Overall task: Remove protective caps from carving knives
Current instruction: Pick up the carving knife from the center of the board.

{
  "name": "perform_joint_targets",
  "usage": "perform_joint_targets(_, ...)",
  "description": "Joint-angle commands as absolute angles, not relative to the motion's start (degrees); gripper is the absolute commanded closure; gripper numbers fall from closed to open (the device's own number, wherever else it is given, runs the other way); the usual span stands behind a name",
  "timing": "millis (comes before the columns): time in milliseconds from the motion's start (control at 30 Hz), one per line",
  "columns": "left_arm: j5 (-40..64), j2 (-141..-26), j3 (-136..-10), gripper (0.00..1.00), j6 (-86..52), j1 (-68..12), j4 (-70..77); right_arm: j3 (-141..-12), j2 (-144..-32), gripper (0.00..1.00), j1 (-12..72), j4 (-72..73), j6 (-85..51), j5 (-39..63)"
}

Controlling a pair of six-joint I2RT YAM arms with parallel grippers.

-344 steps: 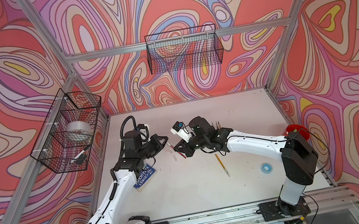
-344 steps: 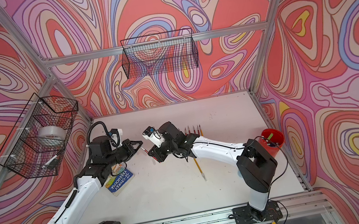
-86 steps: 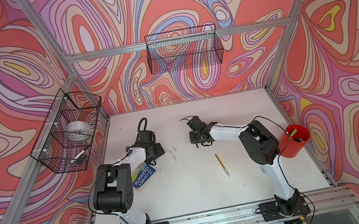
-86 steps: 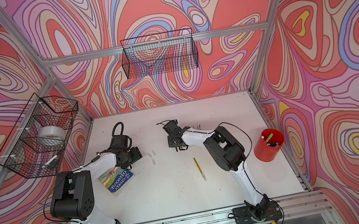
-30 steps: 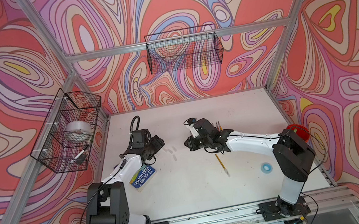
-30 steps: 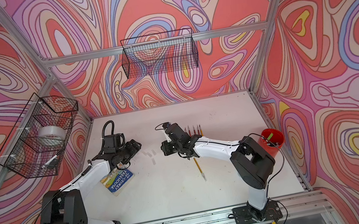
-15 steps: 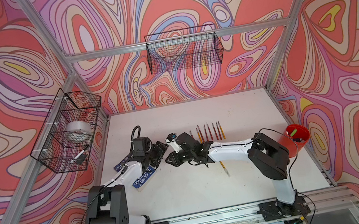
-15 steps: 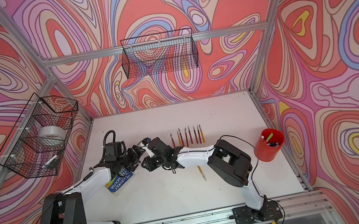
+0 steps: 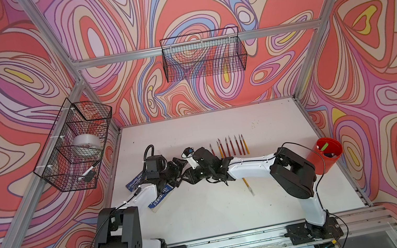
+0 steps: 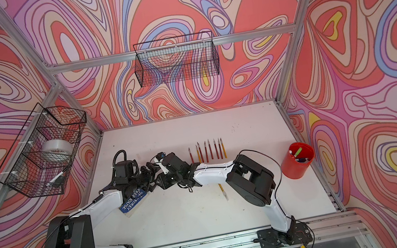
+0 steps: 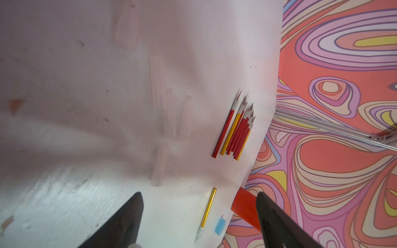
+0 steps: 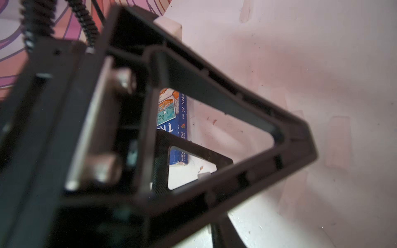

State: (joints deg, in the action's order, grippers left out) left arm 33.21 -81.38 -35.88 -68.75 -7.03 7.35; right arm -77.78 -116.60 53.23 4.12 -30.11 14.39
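Note:
Several carving knives (image 9: 229,147) (image 10: 208,152) lie in a row on the white table (image 9: 261,124), blades bare, red and yellow handles; they also show in the left wrist view (image 11: 236,131). One yellow knife (image 9: 247,186) (image 11: 207,211) lies apart with a clear protective cap on its blade. Loose translucent caps (image 11: 160,165) lie blurred on the table. My left gripper (image 9: 178,171) (image 11: 199,194) is open and holds nothing. My right gripper (image 9: 187,179) sits tip to tip with it. In the right wrist view the left gripper's finger (image 12: 214,120) fills the frame, and my right jaws are mostly hidden.
A blue book (image 9: 160,196) (image 10: 133,199) lies under the left arm. A red cup (image 9: 325,152) (image 10: 297,159) of pens stands at the right edge. A blue tape ring (image 11: 220,224) lies by the capped knife. Wire baskets (image 9: 203,57) (image 9: 76,149) hang on the walls.
Over the last second my right arm swung left to meet the left gripper, uncovering the knife row. The left gripper dropped toward the book.

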Motion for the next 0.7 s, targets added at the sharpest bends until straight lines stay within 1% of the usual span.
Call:
perform_joint_targets(0, 35.2, -80.1, -35.4, 0.16, -71.5, -6.6, 10.5, -76.7, -116.6, 0.67, 53.2, 4.5, -29.2, 12.7)
perform_joint_targets(400, 35.9, -77.7, -35.4, 0.16, -71.8, -6.4, 9.3, -74.7, -115.9, 0.66, 53.2, 4.9, -29.0, 12.0)
perform_joint_targets(667, 33.2, -77.6, -36.4, 0.15, -68.6, -5.5, 5.9, -73.2, -113.1, 0.67, 53.2, 4.0, -28.3, 11.4)
